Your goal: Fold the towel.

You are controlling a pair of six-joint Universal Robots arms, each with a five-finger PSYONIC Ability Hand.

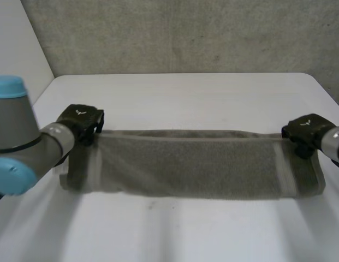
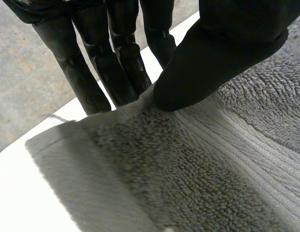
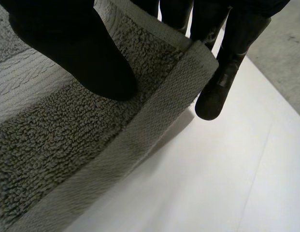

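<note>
Grey terry towel (image 1: 191,164) folded in long strip, far-edge corners clamped thumb-over-fingers by left hand (image 1: 82,121) and right hand (image 1: 305,130); bare white table (image 1: 185,232) all around towel.

Your towel (image 1: 191,164) is rough, looped terry cloth with smoother woven bands; the table (image 1: 185,93) under it looks smooth and matt.

My white worktop (image 1: 174,93) lies flat before me, its far edge straight and its far right corner rounded. Behind that far edge rises a rough grey wall (image 1: 185,33), mottled like concrete. A paler, smooth panel (image 1: 16,43) stands past the worktop's left edge. From my left wrist, a grey surface (image 2: 24,72) shows beyond the worktop's edge.
</note>
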